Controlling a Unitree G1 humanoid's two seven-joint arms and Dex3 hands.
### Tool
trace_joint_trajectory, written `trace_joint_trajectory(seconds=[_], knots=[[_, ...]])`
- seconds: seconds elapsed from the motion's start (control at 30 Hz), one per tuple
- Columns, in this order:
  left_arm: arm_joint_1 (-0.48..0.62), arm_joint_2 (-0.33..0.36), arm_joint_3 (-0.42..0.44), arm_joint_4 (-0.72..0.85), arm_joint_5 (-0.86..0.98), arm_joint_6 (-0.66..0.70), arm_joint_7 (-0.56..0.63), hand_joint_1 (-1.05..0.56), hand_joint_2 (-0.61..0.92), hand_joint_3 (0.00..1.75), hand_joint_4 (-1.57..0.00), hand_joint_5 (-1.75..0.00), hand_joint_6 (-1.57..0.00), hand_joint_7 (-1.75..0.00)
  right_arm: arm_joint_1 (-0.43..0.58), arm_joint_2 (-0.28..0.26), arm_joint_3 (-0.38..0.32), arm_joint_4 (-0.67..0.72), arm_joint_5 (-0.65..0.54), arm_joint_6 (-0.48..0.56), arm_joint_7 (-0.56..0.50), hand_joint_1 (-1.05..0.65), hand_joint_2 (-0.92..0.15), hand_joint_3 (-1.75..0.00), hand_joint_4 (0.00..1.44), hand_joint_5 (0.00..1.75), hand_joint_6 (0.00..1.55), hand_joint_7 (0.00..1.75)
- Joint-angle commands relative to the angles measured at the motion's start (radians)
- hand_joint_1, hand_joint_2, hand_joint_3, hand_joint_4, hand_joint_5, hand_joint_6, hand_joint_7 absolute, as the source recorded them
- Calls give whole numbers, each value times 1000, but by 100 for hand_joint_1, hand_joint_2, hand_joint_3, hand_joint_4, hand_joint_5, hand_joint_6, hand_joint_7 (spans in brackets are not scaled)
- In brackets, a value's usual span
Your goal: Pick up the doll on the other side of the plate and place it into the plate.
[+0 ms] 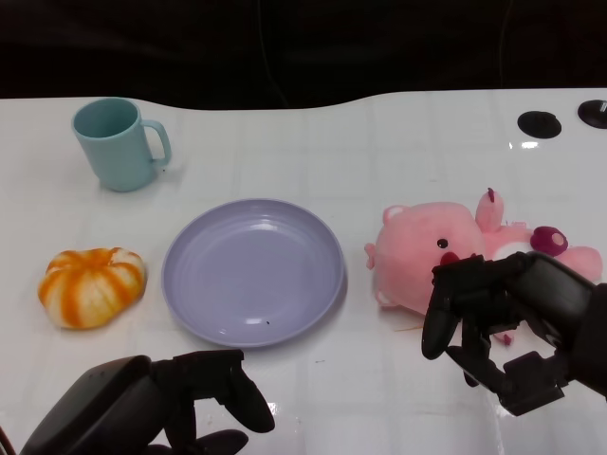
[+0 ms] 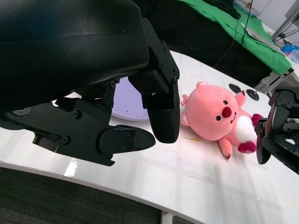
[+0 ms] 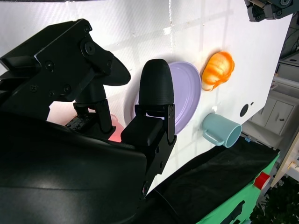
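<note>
The pink plush doll [image 1: 427, 251] lies on its back on the white table, right of the lavender plate [image 1: 251, 270]. My right hand [image 1: 512, 322] hovers over the doll's near side with its fingers nearly closed and curved, holding nothing and hiding part of the doll's body. The left wrist view shows the doll [image 2: 219, 116] with the right hand [image 2: 280, 126] just beside its feet and apart from them. My left hand [image 1: 161, 403] hovers at the table's front edge, near the plate's front rim, with nothing in it. The plate holds nothing.
An orange-and-white striped plush [image 1: 92, 286] lies left of the plate. A teal mug [image 1: 119, 144] stands at the back left. Two black round fittings [image 1: 539, 123] sit at the table's back right. The table's far edge curves along a dark background.
</note>
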Motion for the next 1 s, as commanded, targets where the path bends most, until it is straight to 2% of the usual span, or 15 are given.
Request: trace_joint_trajectory(seconds=[0.03,0.8,1.0], knots=[[0,15,2,-3,4,0,-12,-23,92,41,-60,-171,-71,-94,-7,-14,1,4,-1,-17,6,1,-45,-115,77,148,76,126],[-3,18,4,-1,-2,-1,-14,-24,92,42,-60,-172,-70,-94,-10,-12,2,14,-4,-27,4,1,-44,-116,77,148,76,126],[-3,20,4,1,-3,-4,-13,-24,92,42,-60,-172,-70,-95,-11,-6,-4,18,-3,-28,-4,4,-45,-114,72,144,74,123]])
